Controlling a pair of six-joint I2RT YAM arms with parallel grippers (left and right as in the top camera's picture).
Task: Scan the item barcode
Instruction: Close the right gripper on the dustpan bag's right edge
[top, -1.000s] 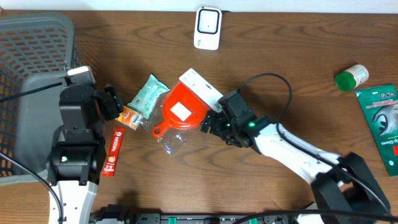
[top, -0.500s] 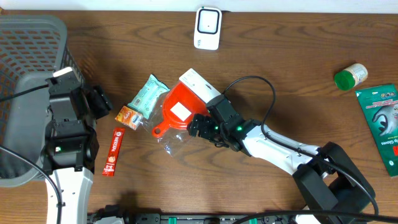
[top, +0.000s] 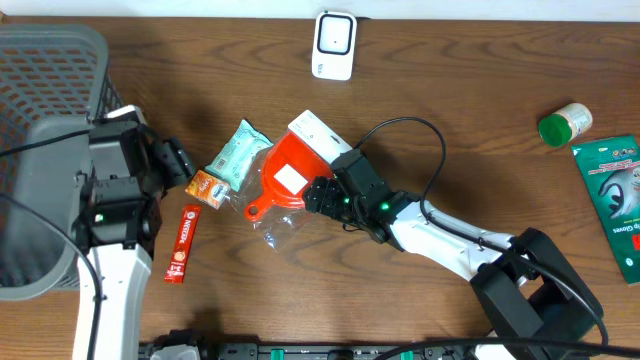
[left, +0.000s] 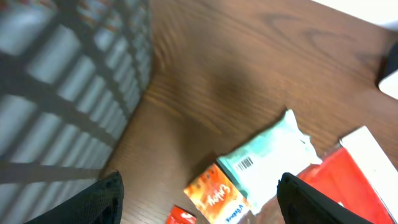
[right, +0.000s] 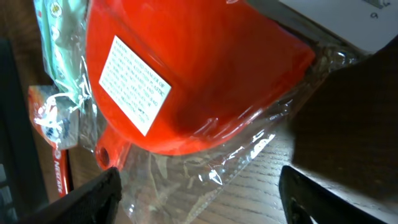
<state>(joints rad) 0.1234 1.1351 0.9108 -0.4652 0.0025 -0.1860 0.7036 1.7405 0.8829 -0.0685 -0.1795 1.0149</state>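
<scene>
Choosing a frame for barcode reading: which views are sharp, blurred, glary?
Overhead: sharp, evenly lit. Left wrist: blurred, barcode on the pale green plastic packet soft, grey mesh basket smeared. Right wrist: white label on the red plastic dustpan soft, highlights on the clear wrap.

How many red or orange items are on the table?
3: the bagged orange dustpan at centre, a small orange packet left of it, and a red stick pack lower left. The basket may hide more.
</scene>
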